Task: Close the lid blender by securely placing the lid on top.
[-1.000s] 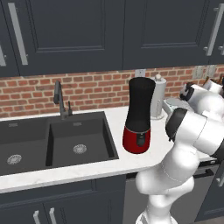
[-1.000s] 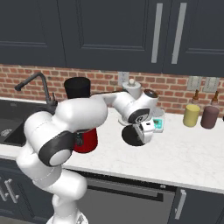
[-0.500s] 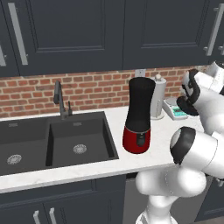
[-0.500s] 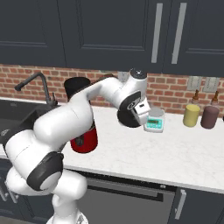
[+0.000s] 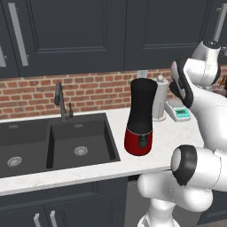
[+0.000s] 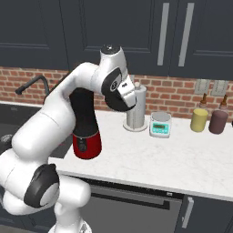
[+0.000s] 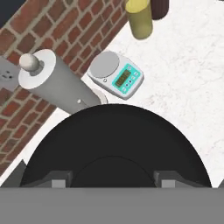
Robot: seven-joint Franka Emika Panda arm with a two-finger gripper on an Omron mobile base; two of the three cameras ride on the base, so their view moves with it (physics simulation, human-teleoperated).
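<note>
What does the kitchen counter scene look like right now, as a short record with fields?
blender: black jar on red base, upright on the white counter beside the sink
jar top: open, no lid on it
lid: large black disc close in front of the hand camera, held off the counter
gripper: fingertips on either side of the lid's central knob; grip cannot be confirmed
behind blender: white cylinder with knob
scale: small, teal display, right of the cylinder
bottles: yellow and dark by the brick wall
</note>
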